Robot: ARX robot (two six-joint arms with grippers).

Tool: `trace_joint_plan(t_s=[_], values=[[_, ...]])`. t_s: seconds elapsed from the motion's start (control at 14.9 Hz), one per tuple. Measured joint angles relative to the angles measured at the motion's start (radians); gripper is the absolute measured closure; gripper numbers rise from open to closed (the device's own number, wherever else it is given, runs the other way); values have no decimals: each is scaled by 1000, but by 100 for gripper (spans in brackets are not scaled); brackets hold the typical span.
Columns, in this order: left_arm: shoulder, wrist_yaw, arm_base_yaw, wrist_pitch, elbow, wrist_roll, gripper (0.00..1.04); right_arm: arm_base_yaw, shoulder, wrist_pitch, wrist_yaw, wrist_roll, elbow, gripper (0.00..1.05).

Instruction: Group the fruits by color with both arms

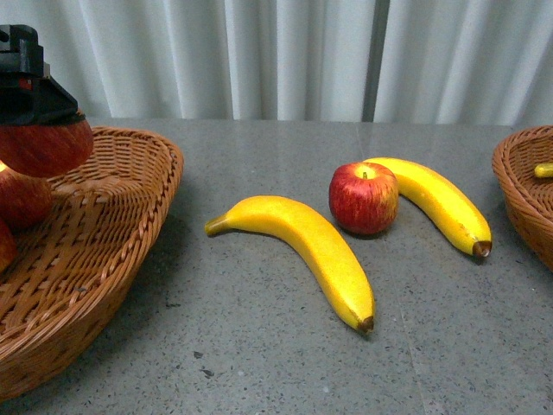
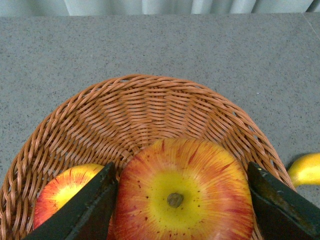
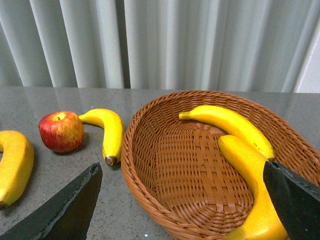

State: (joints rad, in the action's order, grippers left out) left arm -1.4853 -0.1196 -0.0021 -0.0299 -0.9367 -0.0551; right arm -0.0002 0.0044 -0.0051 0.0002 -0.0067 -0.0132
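**A:** Which step is in hand?

**B:** The drop-off of a red fruit, I judge. The left gripper (image 2: 184, 210) pinches a glossy red-and-yellow apple (image 1: 43, 145) between both fingers at the upper left of the front view. It hangs over the woven brown wicker basket (image 1: 130, 199), where another red apple (image 1: 22, 197) already lies just under it.

**A:** And the other arm?

**B:** The right gripper (image 3: 180, 210) is spread wide and holds nothing. It hovers over a second wicker basket (image 3: 145, 165) with two yellow bananas (image 3: 230, 122) inside.

**A:** What does the next move call for?

**B:** Probably parting the left fingers so the held apple settles beside the one below. It needs a free patch of weave, or the fruit may roll.

**A:** What is left on the grey speckled tabletop (image 1: 259, 372)?

**B:** Nearest, at centre, lies a long curved yellow banana (image 1: 311, 242). Behind it stands a small red apple (image 1: 364, 197), tucked into the curve of a farther yellow banana (image 1: 445, 203). I cannot tell whether they touch.

**A:** Anything in the way?

**B:** That pairing is: gripping either fruit could nudge the other. A pleated white curtain (image 1: 285, 52) closes the back.
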Motion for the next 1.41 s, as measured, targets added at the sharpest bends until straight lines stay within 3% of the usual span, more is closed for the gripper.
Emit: trace_joint_plan(t_s=[0.13,0.34,0.54,1.14,1.41], values=[[0,3,-4,1,0,-3,7,0,0,0,0,0,0,7],[2,0,-32,15,-32,-16,7,0,0,0,0,0,0,7],[3,-16,-114,-3,-109,-63,7,0,0,0,0,0,0,7],[-332,-59,-470,-35,-305,-138,7,0,0,0,0,0,0,7],[-405,-64,-508,-37,-318,-164,7,0,0,0,0,0,0,7]])
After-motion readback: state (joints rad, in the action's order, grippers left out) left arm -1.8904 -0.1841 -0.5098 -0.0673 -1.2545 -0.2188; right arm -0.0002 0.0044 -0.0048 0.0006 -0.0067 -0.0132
